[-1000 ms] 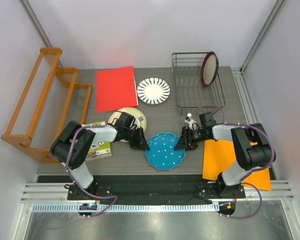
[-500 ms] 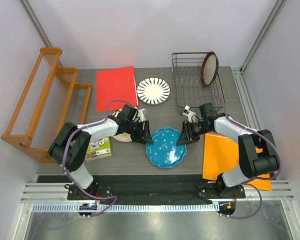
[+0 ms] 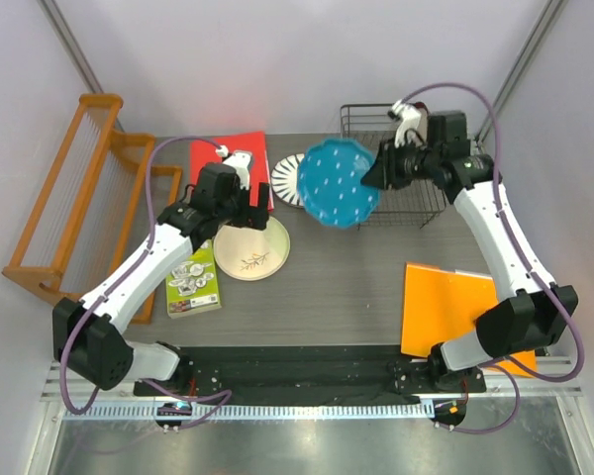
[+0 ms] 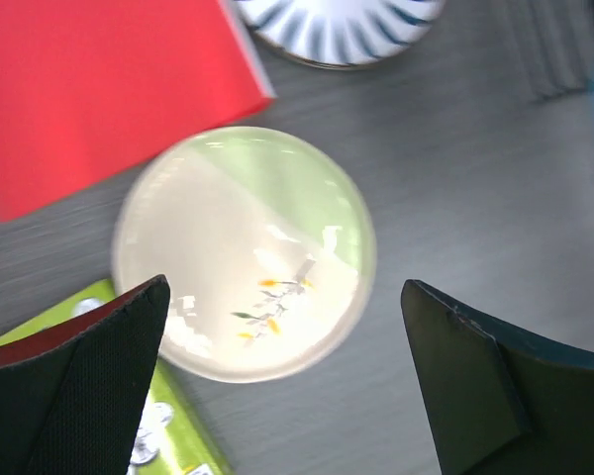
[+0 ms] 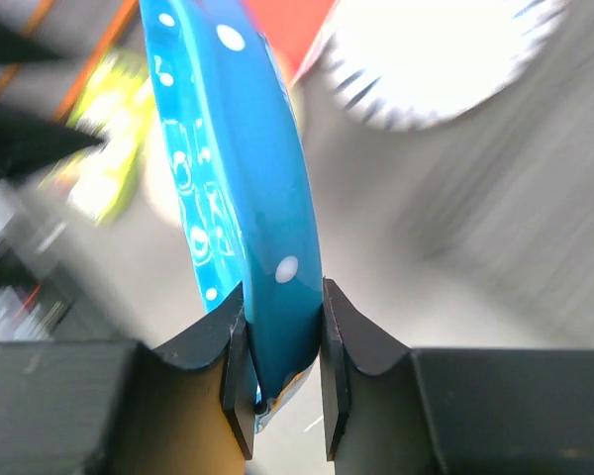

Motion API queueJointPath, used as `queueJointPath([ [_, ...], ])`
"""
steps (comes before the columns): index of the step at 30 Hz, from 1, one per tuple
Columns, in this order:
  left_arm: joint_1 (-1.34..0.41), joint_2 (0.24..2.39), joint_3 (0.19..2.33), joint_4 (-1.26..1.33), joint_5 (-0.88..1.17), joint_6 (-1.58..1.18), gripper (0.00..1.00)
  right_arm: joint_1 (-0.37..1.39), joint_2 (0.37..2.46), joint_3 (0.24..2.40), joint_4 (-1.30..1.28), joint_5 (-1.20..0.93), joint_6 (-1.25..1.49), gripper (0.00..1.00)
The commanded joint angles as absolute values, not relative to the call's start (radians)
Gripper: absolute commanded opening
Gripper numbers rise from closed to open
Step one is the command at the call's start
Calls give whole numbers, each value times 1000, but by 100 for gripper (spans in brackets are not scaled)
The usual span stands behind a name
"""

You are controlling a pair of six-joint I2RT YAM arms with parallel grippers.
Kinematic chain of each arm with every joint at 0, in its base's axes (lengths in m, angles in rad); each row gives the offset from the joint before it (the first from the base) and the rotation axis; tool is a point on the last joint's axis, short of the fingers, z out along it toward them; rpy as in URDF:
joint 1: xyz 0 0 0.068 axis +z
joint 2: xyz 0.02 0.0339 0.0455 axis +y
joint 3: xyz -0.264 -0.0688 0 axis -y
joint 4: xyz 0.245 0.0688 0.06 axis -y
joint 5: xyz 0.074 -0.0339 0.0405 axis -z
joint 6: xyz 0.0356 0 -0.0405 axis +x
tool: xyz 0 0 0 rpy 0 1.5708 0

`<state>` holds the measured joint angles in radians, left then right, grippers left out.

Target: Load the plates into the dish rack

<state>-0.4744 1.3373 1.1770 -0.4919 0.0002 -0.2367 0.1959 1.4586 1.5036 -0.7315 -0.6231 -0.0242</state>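
My right gripper (image 3: 379,174) is shut on the rim of the blue white-dotted plate (image 3: 341,185), holding it tilted in the air just left of the black wire dish rack (image 3: 364,129). In the right wrist view the plate (image 5: 238,148) stands edge-on between the pads of the gripper (image 5: 282,302). My left gripper (image 3: 247,210) hovers open and holds nothing above the cream twig plate (image 3: 251,251), which lies flat on the table (image 4: 246,252) beyond the gripper's spread fingers (image 4: 285,293). The white plate with black petals (image 3: 289,179) lies partly hidden behind the blue one.
A red sheet (image 3: 210,163) lies at the back left, partly under my left arm. An orange sheet (image 3: 445,307) lies at the front right. A green booklet (image 3: 193,279) sits beside the cream plate. The orange wooden slatted rack (image 3: 79,208) stands along the left side.
The right gripper has lifted the blue plate off the table and carried it back toward the wire rack. The left gripper let go of it, opened wide and moved back over the cream plate.
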Motion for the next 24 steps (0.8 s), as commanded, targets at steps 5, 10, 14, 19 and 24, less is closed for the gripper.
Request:
queueJointPath([
  [5,-453,1339,1192,-476,-422,-190,99,141,1511,1698,-197,74,104,1],
  [10,-453,1272,1141,-469,-345,-204,100,146,1640,1818,-118,328,65,1],
  [14,-454,1255,1118,-465,-266,-232,99,147,1730,1887,-75,420,-52,1],
  [19,-451,1284,1135,-459,-245,-262,100,149,1818,1951,-74,506,-115,1],
  [24,-448,1272,1129,-453,-322,-207,99,149,1862,1954,-72,538,-123,1],
])
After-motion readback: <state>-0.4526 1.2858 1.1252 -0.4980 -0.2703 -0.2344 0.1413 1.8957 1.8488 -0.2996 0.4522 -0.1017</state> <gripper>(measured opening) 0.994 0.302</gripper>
